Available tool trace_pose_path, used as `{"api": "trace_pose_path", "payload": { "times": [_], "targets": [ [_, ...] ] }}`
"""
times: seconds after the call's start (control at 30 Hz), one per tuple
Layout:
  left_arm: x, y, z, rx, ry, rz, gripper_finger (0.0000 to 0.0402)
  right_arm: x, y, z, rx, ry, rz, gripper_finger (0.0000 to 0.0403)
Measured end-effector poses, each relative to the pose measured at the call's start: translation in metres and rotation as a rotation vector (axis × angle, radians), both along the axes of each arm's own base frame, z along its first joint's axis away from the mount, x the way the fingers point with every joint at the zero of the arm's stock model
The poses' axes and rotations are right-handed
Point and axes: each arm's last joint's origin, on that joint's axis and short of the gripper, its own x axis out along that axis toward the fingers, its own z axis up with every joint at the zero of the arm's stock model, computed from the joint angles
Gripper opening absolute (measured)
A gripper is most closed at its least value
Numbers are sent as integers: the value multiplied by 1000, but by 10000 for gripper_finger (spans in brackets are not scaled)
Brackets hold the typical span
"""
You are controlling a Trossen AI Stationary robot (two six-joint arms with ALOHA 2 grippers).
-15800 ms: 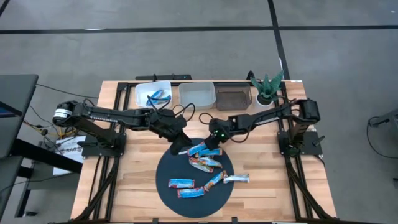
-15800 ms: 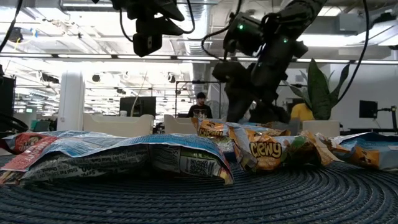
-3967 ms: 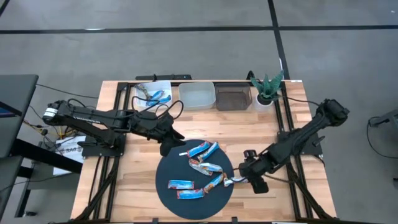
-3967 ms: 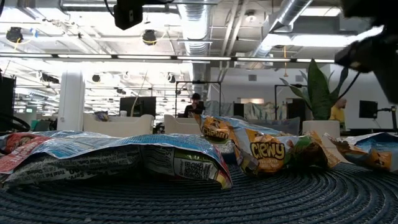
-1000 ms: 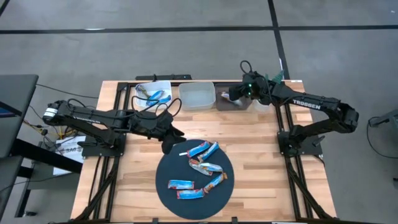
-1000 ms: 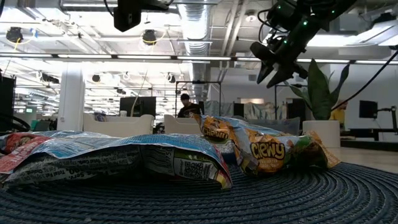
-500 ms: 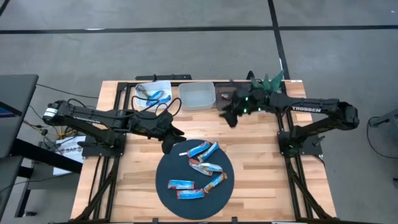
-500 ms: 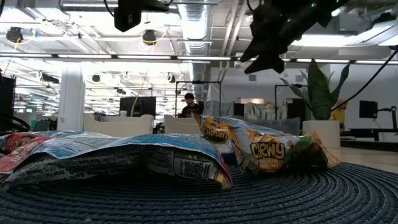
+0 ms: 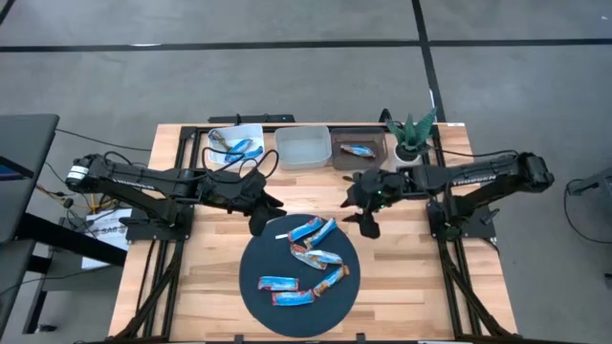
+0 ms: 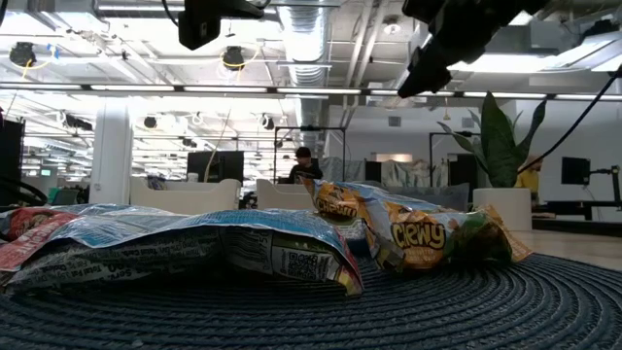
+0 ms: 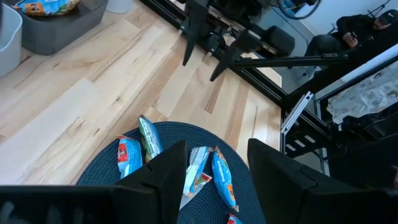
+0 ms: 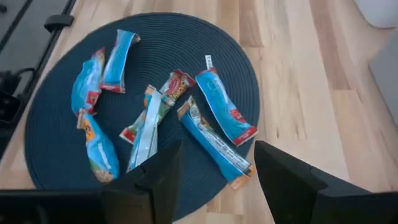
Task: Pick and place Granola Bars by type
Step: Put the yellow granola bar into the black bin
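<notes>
Hovering open right end effector [image 9: 368,216] beside Granola Bars [image 9: 312,229] on mat [image 9: 256,256]

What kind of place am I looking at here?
Probably a robotics lab inside a large open-plan office. Two arms are bolted to a wooden table with sorting bins, and the low view shows exposed ceiling ducts, rows of desks and a person seated far behind.

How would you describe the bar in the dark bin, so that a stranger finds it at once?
Along the table's far edge stand three bins beside a potted plant. The dark bin, nearest the plant, holds one blue granola bar; it lies alone there.
</notes>
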Motion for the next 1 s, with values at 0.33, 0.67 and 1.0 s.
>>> {"api": "trace_pose_path", "payload": {
  "times": [0.33,0.67,1.0],
  "targets": [
    [0,0,0,-1,-1,1,162,27,4,-25,-53,232,20,194],
    [0,0,1,-3,-6,0,162,61,1,-53,-166,381,104,179],
    [-5,0,-9,2,113,-32,162,82,5,-75,-231,431,224,180]
  ]
}}
